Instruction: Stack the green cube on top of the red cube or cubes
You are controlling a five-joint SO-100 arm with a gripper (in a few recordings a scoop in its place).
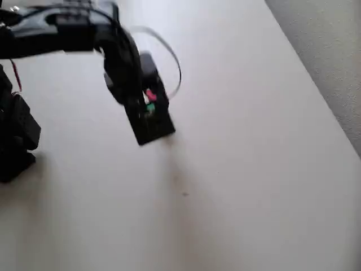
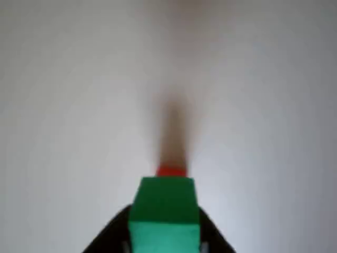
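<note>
Gripper [image 2: 164,247] was seen in the wrist view closed on the green cube [image 2: 164,213], dark fingers [image 2: 108,234] pressed against its left and right faces at the bottom of the picture. Cube sat square between them, top face level, no tilt noticed. Just beyond it a sliver of red cube [image 2: 170,171] was visible, mostly hidden behind the green one; whether one red cube or two were there could not be told, nor whether green was already touching red.

Handling, as judged: cube was taken to be light, rigid and matte, so a slip was thought unlikely and crushing no concern. Flat opposite side faces were the sensible hold, as used here, gripped around mid-height so the underside stays free to land flat. Being the same size as the red, little margin for offset was expected; a stack that narrow was judged easy to topple on release.

Views compared: overhead view showed the arm [image 1: 67,28] reaching from the left over the pale table [image 1: 254,169], with the gripper [image 1: 148,107] well inside the table edges and only small specks of green [image 1: 150,108] and red [image 1: 150,95] caught through the black housing; the frame was blurred. Grip detail and cube alignment were given by the wrist view alone. Position on the table and arm pose were given by the overhead alone.
</note>
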